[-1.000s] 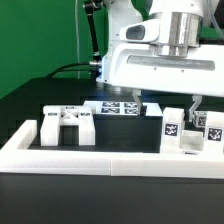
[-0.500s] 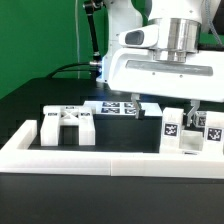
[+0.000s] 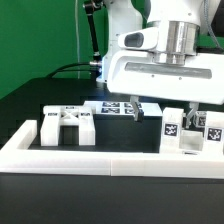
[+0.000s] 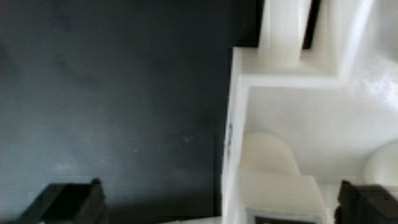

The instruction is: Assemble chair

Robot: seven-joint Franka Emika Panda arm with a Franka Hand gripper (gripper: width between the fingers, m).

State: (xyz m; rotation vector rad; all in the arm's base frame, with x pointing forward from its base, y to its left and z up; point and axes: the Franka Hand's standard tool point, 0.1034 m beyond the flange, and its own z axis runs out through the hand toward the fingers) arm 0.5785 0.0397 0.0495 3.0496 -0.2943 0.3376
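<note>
Several matte-white chair pieces with black-and-white tags lie inside the white border wall. A bracket-like piece (image 3: 68, 125) sits at the exterior view's left. Two small tagged blocks (image 3: 172, 128) (image 3: 211, 128) stand at its right. My gripper (image 3: 166, 113) hangs open just above and behind the nearer block, one dark finger (image 3: 141, 113) on each side, touching nothing. In the wrist view the gripper (image 4: 221, 205) is open over the edge of a white piece (image 4: 302, 120) with upright posts. One dark fingertip (image 4: 71, 202) is over the black table and the other is over the piece.
The marker board (image 3: 112, 107) lies flat behind the pieces, partly under the arm. A long low white border wall (image 3: 90, 157) runs along the front. The black table (image 3: 40, 95) extends to the exterior view's left. A green backdrop stands behind.
The arm has moved a little lower. The jaws stay open and the pieces have not moved.
</note>
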